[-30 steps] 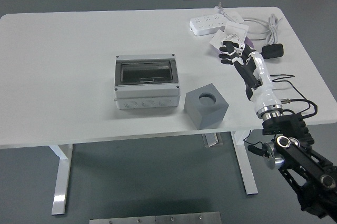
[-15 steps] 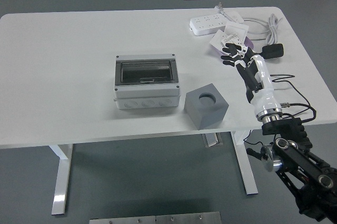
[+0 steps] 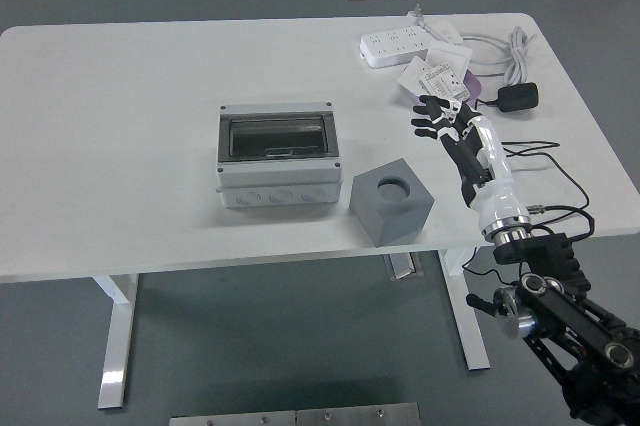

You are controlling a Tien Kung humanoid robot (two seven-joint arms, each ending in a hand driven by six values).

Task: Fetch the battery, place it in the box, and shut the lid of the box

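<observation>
The grey box point(image 3: 278, 168) stands mid-table with its dark see-through lid point(image 3: 277, 136) lying flat over it. My right hand point(image 3: 436, 120) hovers to the right of it, fingers spread, holding nothing that I can see. Just beyond the fingertips lie small white packets point(image 3: 433, 76) with a purple item point(image 3: 470, 84) beside them. I cannot pick out a battery on its own. A grey cube point(image 3: 391, 204) with a round hole in its top sits at the box's front right corner, left of my forearm. My left arm is out of view.
A white power strip point(image 3: 396, 44) and coiled grey cable point(image 3: 495, 51) lie at the back right. A black adapter point(image 3: 518, 97) with its thin cord sits right of my hand. The table's right edge point(image 3: 600, 136) is close to my arm.
My right hand has moved only slightly, still near the packets. The black adapter behind the wrist now shows fully. Box and cube have not moved.
</observation>
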